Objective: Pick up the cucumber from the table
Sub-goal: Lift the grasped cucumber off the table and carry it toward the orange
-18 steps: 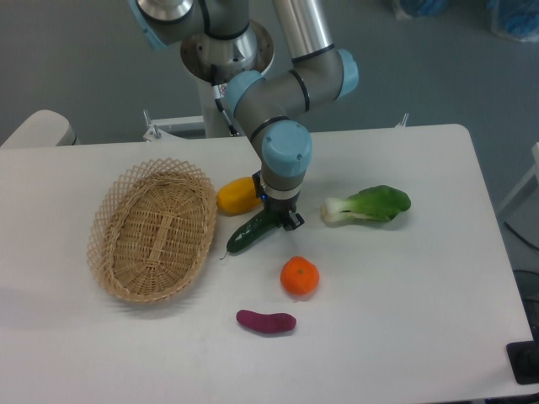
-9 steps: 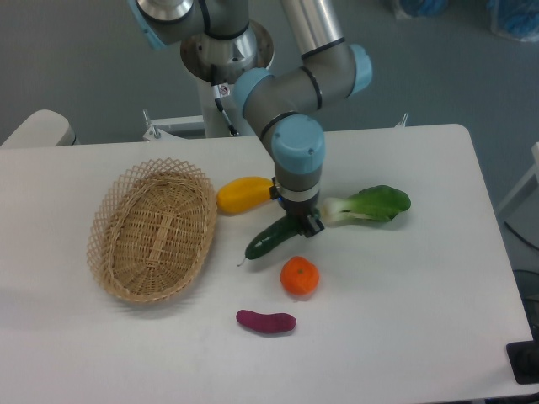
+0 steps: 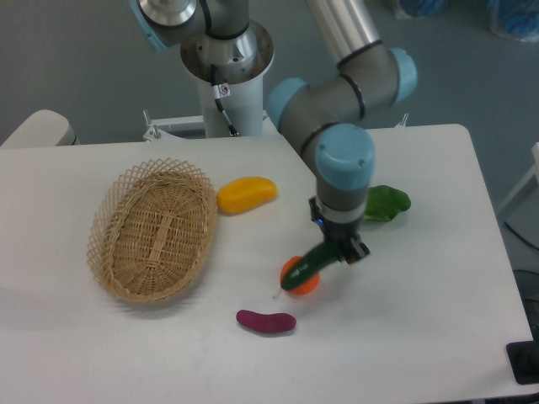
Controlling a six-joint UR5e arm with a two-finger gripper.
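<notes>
White surface (image 3: 438, 320) carries a basket (image 3: 152, 229) and loose produce, while the gripper (image 3: 338, 252) has its fingers pinching the cucumber (image 3: 312, 264) by one end, tilted and apparently lifted over the orange (image 3: 294, 274); pickup judged essentially complete.

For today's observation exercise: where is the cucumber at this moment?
The cucumber is held at one end in the tool, right of centre in the camera view. Its free end overlaps the orange, with the purple sweet potato below.
</notes>
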